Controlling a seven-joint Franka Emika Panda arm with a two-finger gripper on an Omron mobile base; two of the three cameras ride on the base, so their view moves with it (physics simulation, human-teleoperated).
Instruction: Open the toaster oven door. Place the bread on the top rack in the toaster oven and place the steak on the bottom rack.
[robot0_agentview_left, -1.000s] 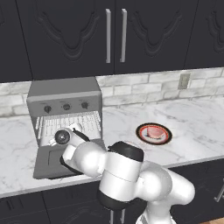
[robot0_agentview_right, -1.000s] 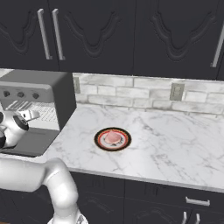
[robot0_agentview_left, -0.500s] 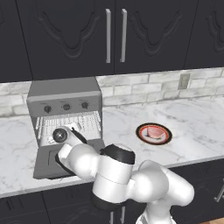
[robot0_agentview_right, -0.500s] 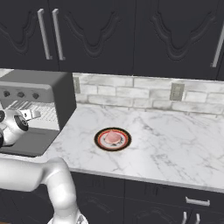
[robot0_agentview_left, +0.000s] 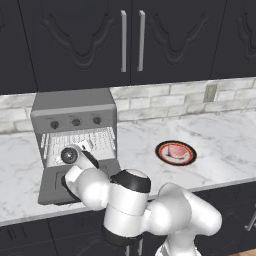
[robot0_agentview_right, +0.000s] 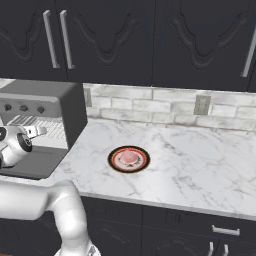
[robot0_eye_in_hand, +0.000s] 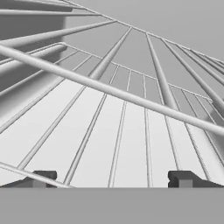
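The grey toaster oven (robot0_agentview_left: 75, 112) (robot0_agentview_right: 45, 97) stands at the left on the counter. Its door (robot0_agentview_left: 50, 189) (robot0_agentview_right: 35, 162) lies folded down flat. My gripper (robot0_agentview_left: 86, 145) (robot0_agentview_right: 38, 131) (robot0_eye_in_hand: 111, 179) reaches into the oven mouth, just above the light wire racks (robot0_eye_in_hand: 131, 96). It is open, the fingertips (robot0_eye_in_hand: 43, 177) set wide apart with nothing between them. The pinkish steak (robot0_agentview_left: 176, 150) (robot0_agentview_right: 129, 157) lies on a red-rimmed plate (robot0_agentview_left: 161, 152) (robot0_agentview_right: 114, 161) to the right of the oven. The bread is hidden.
Dark wall cabinets (robot0_agentview_left: 130, 40) hang above the counter. The marble counter (robot0_agentview_left: 225, 140) runs to the right of the plate. A wall socket (robot0_agentview_left: 210, 92) sits on the tiled backsplash. My white arm (robot0_agentview_left: 125, 200) crosses the lowered door.
The arm's elbow has swung a little to the left. The hand stays at the oven mouth; steak, plate and door have not moved.
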